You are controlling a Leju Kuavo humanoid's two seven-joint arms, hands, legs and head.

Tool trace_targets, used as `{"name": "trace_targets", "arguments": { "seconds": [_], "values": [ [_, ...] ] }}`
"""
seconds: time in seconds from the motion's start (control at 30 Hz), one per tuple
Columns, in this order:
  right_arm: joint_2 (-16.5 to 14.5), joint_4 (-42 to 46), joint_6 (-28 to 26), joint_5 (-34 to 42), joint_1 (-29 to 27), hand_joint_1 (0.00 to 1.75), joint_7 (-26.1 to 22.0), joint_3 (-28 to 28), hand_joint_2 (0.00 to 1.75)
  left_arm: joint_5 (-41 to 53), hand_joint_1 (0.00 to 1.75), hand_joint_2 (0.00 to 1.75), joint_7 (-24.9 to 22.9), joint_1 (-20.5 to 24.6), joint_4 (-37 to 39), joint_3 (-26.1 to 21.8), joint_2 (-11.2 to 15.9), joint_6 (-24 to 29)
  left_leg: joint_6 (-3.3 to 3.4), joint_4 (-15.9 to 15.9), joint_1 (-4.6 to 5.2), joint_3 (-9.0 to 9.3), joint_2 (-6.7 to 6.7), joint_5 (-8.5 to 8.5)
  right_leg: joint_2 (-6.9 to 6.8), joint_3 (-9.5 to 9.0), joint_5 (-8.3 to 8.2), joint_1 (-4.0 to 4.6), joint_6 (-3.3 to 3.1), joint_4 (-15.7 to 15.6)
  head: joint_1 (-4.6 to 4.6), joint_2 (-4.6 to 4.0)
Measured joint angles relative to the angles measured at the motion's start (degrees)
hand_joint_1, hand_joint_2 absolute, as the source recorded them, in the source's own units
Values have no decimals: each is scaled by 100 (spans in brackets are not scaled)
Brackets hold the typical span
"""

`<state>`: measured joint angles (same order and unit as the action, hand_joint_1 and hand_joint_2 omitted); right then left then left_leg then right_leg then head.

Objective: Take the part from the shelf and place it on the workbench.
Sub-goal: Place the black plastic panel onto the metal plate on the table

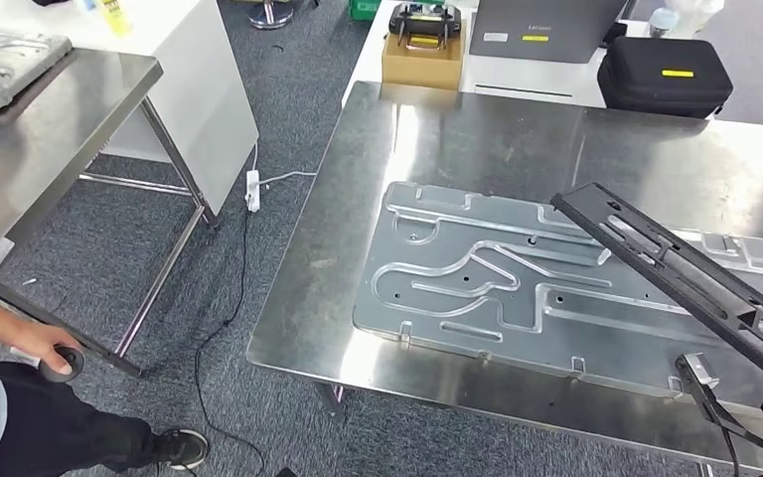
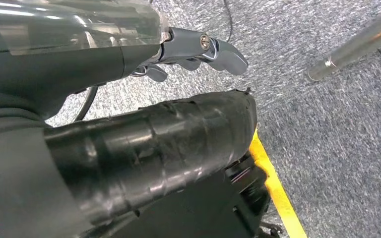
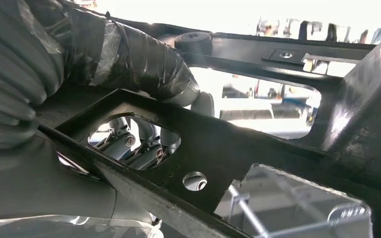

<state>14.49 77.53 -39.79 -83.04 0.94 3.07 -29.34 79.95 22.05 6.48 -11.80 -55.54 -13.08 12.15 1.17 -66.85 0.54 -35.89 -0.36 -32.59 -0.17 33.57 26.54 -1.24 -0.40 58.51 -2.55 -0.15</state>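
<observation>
Right wrist view shows the right hand [image 3: 129,74] clamped on the black frame part [image 3: 258,148], thumb over one bar, fingers seemingly under it. Head view: that part [image 1: 686,273] hangs tilted above the steel workbench [image 1: 477,139], over a grey stamped panel [image 1: 497,278]. Left hand [image 2: 198,49] hangs over carpet, fingers apart, holding nothing.

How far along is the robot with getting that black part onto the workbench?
Done: the black frame part is off the shelf. In hand: the right hand grips it, held tilted above the workbench and its grey metal plate. Left: setting it down and letting go.
</observation>
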Motion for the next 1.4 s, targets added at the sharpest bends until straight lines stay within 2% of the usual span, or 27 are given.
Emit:
{"name": "trace_targets", "arguments": {
  "seconds": [0.03,0.07,0.1,0.13,0.23,0.3,0.37,0.43,0.47,0.53,0.57,0.6,0.63,0.7,0.77,0.83,0.93,0.97,1.03,1.07,1.1,1.13,1.17,1.2,1.27,1.3,1.4],
  "values": [
    [1,-83,-1,3,7,18,-19,-5,175,0,0,0,-1,0,0,3,-1,0,-12,-394,-9,-191,1,-162,-3,1,4,4,-14,3,1,0],
    [-3,-152,-1,5,11,0,-52,-10,175,0,0,0,-3,-2,0,7,-1,0,-20,-685,-15,-339,1,-243,-5,-1,8,7,-18,7,0,0],
    [-12,-206,-1,3,13,0,-95,-15,175,0,0,0,-5,-4,0,10,-1,0,-22,-792,-17,-402,1,-216,-4,-7,13,9,-20,10,0,0],
    [-26,-245,-1,-3,16,0,-146,-20,131,-1,0,0,-8,-4,0,15,-1,0,-15,-666,-17,-352,1,-75,-1,-20,19,10,-19,12,1,0],
    [-103,-318,-3,-39,38,0,-289,-29,0,-5,0,0,-16,7,0,25,-1,14,64,478,-1,175,2,485,10,-63,42,25,4,17,0,0],
    [-182,-340,-3,-53,54,0,-385,-34,0,-8,0,0,-26,18,0,30,-1,36,106,852,18,342,2,564,14,-56,41,40,48,19,-1,0],
    [-264,-339,-4,-56,59,0,-476,-41,0,-17,0,0,-34,15,0,33,-2,57,143,902,11,364,1,582,16,-55,36,44,106,7,-1,0],
    [-331,-327,-7,-53,60,0,-554,-57,0,-25,0,0,-37,9,0,35,-8,68,202,983,-13,402,5,634,16,-14,148,33,155,138,-4,0],
    [-359,-315,-8,-42,61,0,-598,-73,0,-26,0,0,-38,12,0,37,-11,72,227,1019,-25,417,8,657,16,81,294,25,177,364,-5,0],
    [-432,-282,-8,-3,53,0,-721,-120,0,-35,0,0,-39,13,0,40,-15,74,243,1028,-21,418,10,665,15,416,664,7,216,1089,-6,0],
    [-475,-260,-8,17,40,0,-793,-144,0,-42,0,0,-39,9,0,41,-15,73,243,1024,-20,416,11,663,15,573,777,-3,235,1413,-6,0],
    [-522,-231,-8,36,24,0,-866,-167,0,-50,0,0,-39,4,0,42,-15,72,240,1018,-20,417,10,658,14,652,784,-16,251,1569,-6,0],
    [-561,-195,-8,52,12,0,-925,-190,0,-56,0,0,-38,-1,0,42,-15,72,234,1007,-23,419,9,649,13,621,675,-32,263,1496,-6,0],
    [-626,-103,-8,111,1,0,-1000,-241,0,-72,0,0,-36,-5,0,42,-17,69,199,962,-31,421,5,615,10,288,292,-65,279,795,-7,0],
    [-684,-31,-8,278,-14,0,-1026,-314,0,-111,0,0,-21,-6,0,41,-17,92,138,894,-21,403,-5,571,17,5,86,-49,253,193,-6,0],
    [-723,31,-9,587,-89,0,-1050,-402,0,-162,0,0,8,-13,0,39,-16,152,85,866,-10,389,-14,552,25,-33,89,-11,194,93,-3,0],
    [-733,233,-11,1135,-283,0,-1133,-481,0,-216,0,0,12,-32,0,31,-12,251,2,739,-22,343,-7,427,19,-40,71,-34,82,74,0,0],
    [-735,331,-11,1311,-351,0,-1173,-486,0,-228,0,0,2,-37,0,27,-10,292,-24,535,-28,258,-3,286,16,-44,66,-42,46,64,1,0],
    [-774,589,-12,1720,-492,0,-1321,-486,0,-241,0,0,-28,-54,0,18,-10,401,-53,-172,-40,-52,3,-88,10,-42,72,-24,-1,63,3,0],
    [-820,738,-12,1980,-559,0,-1446,-486,0,-248,0,0,-46,-69,0,11,-10,464,-59,-524,-45,-213,3,-223,9,-42,75,-12,-8,64,2,0],
    [-891,905,-12,2298,-620,0,-1611,-485,0,-259,0,0,-65,-87,0,2,-10,529,-58,-733,-49,-309,3,-260,10,-46,79,0,-14,66,3,0],
    [-972,1068,-12,2631,-668,0,-1786,-481,0,-274,0,0,-79,-103,0,-9,-10,586,-48,-729,-51,-308,3,-185,13,-53,82,10,-18,68,3,0],
    [-1058,1219,-12,2974,-708,0,-1955,-466,0,-294,0,0,-89,-115,0,-19,-10,636,-28,-494,-51,-198,3,-10,16,-65,86,19,-20,69,3,0],
    [-1146,1375,-11,3315,-744,0,-2108,-435,0,-315,0,0,-94,-120,0,-28,-10,679,3,-110,-49,-18,3,209,18,-77,92,25,-20,70,3,0],
    [-1310,1666,-10,3847,-800,0,-2343,-343,0,-346,0,0,-94,-119,0,-46,-9,737,54,586,-31,303,3,472,22,-82,102,50,0,80,2,0],
    [-1393,1811,-10,4065,-822,0,-2459,-293,0,-353,0,0,-95,-117,0,-55,-9,761,67,761,-21,377,2,508,22,-74,102,55,21,84,1,0],
    [-1628,2207,-10,4496,-870,0,-2807,-210,0,-353,0,0,-107,-129,0,-69,-10,803,112,876,-17,408,1,533,18,-63,97,44,111,87,-3,0]
  ]
}}
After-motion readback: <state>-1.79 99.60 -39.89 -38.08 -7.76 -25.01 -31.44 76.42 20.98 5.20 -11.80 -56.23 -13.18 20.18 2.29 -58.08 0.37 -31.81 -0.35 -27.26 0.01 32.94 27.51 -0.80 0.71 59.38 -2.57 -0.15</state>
